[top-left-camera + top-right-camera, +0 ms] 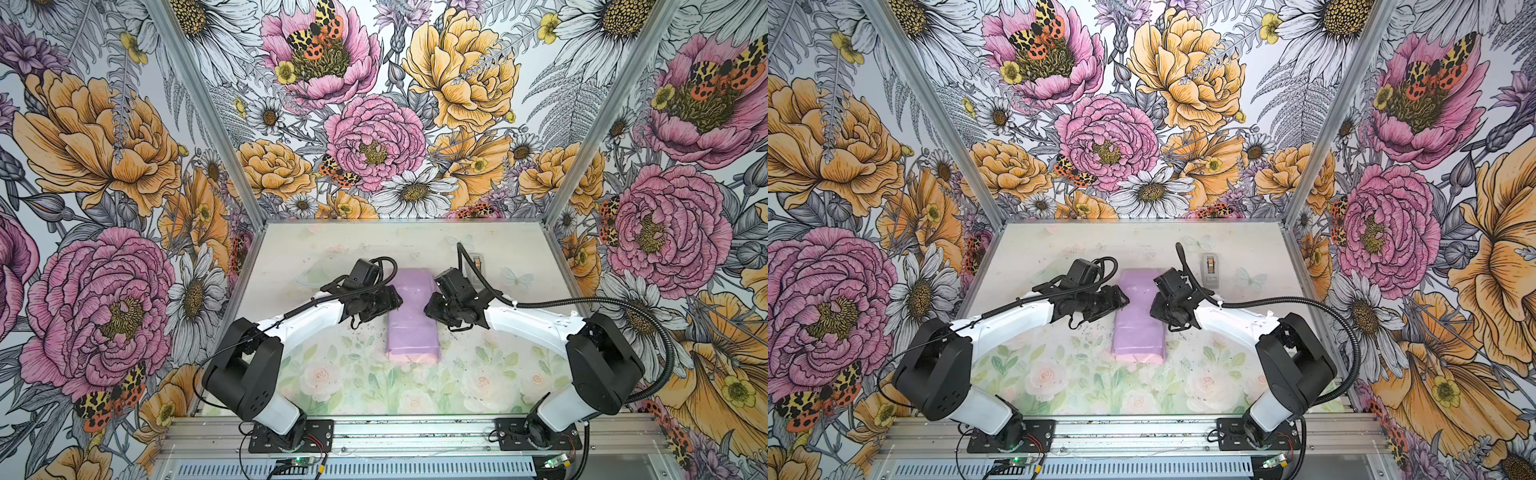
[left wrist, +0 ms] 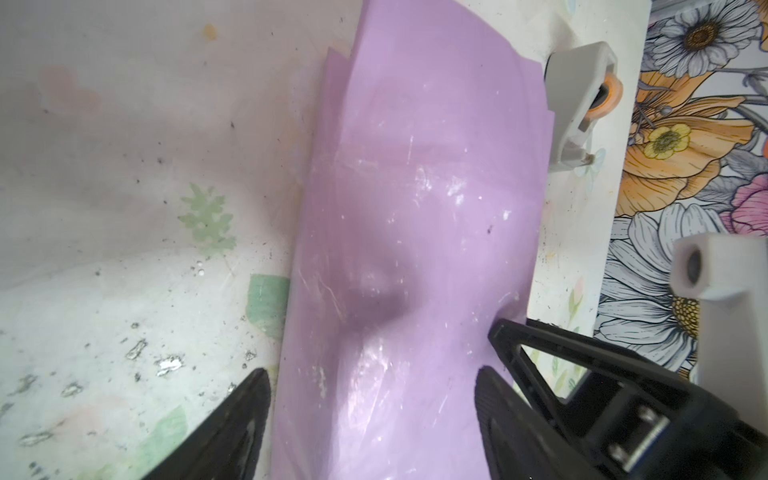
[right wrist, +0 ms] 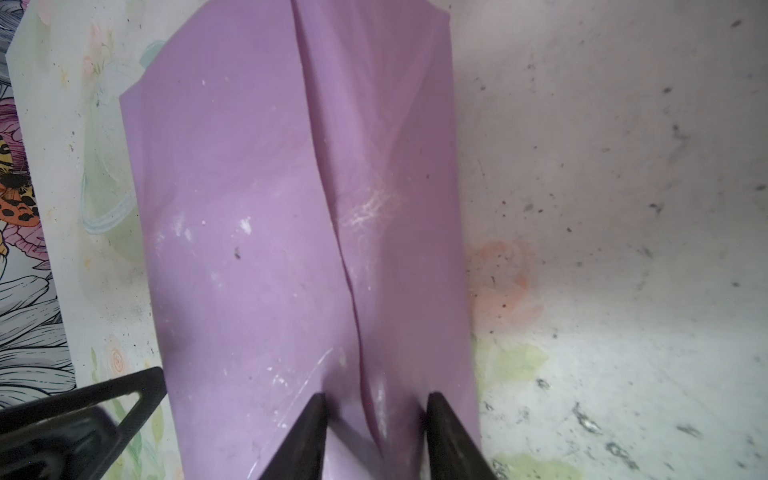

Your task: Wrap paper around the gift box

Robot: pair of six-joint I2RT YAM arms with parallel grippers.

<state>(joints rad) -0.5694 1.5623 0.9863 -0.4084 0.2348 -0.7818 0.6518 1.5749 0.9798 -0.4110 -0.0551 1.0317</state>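
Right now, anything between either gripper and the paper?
Nothing visible. The left gripper has its jaws astride the paper, and the right gripper flanks its overlapping edge. The tape dispenser stands apart, farther back on the right.

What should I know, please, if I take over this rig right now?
Left end effector: open, jaws wide, over the paper about mid-length.
Right end effector: jaws partly closed around the ridge at the paper's seam; grip unconfirmed.
Things: the paper is folded into a long sleeve at the centre of the table, gift box hidden inside. The tape dispenser stands to its far right.
Done: both long sides folded over, overlapping on top.
Left: no tape visible on the seam; both ends are unfolded.
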